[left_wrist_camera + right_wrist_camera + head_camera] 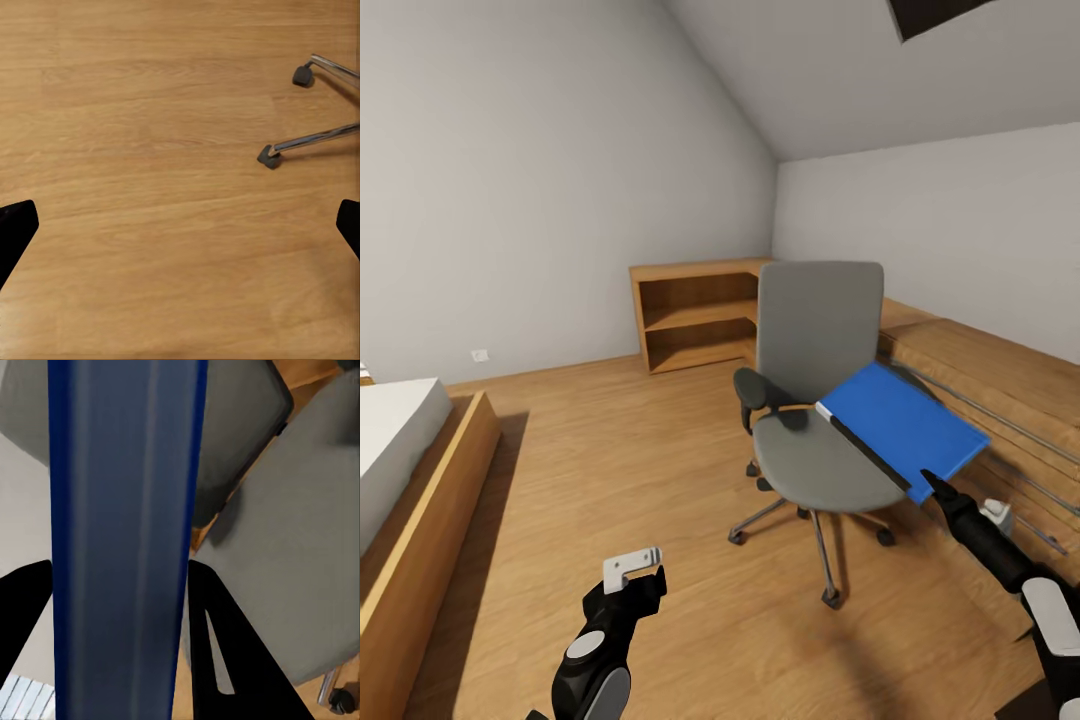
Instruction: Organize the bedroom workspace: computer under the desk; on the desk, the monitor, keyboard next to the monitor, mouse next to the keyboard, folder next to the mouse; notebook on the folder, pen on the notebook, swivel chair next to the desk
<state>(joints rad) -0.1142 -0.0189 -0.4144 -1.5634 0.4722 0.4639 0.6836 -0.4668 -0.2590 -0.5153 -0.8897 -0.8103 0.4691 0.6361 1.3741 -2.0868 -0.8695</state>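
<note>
Two pincers — right pincer (938,487) clamps the folder (905,425), left pincer (180,225) spread wide, empty

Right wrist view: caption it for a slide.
Right gripper clamps the blue folder edge-on above the swivel chair.

A flat, bright blue rectangular folder (905,425) hangs tilted in the air above the right side of a grey padded swivel chair (815,400), its near corner clamped between the black fingers of the right gripper (938,488). The chair (black armrests, chrome star base on black casters) stands upright on the light wood floor of an attic bedroom.
</note>
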